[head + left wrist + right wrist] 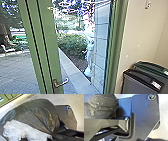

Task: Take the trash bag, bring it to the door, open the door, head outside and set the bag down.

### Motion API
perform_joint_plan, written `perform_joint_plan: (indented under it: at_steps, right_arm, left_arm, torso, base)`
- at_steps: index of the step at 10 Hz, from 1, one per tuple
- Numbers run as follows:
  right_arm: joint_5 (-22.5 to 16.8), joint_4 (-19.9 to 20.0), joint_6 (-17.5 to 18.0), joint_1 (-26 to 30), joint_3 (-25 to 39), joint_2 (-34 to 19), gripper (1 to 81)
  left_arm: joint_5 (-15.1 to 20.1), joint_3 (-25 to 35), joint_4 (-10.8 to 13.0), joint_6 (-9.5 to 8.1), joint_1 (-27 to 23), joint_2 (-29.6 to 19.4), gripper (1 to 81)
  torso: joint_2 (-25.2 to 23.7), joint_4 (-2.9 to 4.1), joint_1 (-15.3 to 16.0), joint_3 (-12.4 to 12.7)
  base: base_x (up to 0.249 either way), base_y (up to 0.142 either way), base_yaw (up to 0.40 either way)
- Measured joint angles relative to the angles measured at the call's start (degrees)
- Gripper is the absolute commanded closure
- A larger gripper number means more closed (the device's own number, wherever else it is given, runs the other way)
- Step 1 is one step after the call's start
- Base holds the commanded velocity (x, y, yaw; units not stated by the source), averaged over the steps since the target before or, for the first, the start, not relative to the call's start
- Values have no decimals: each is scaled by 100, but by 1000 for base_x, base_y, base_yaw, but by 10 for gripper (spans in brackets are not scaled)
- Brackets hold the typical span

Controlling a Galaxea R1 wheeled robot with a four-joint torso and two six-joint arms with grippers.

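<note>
The carrying part of the job looks largely done, and the outdoor part is what remains. The robot stands inside, close to the green door [53, 50], and the dark trash bag [37, 115] is on the robot's side of that door, with the green frame near it in the left wrist view. It bulges full and rounded next to the robot's own plate. Pale translucent plastic [16, 130] lies crumpled against it, also on the inner side of the door; whether that is part of the bag or a separate cover, I cannot tell.

I cannot tell whether the left jaws are clamped on the bag or apart, nor how the right jaws stand. That the bag is being carried is a judgement from how near it sits to the robot; whether it is clear of the ground on this side of the door is uncertain.

The lever handle [61, 83] is on the door, with nothing seen touching it. The door stands open. Beyond it lie the paved yard [15, 67], a chair [7, 50] and a hedge [72, 45]; to its right are the pale wall [140, 30] and two bins [138, 83].

So passing through the door remains, and setting the bag down beyond it.
</note>
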Motion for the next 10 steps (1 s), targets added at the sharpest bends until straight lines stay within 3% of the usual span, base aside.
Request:
perform_joint_plan:
  at_steps: [10]
  right_arm:
    - [65,20,2,-30,89,-85,10]
  left_arm:
    - [6,0,-9,-4,24,0,811]
  torso:
    - [0,0,-1,0]
  base:
    - [0,0,0]
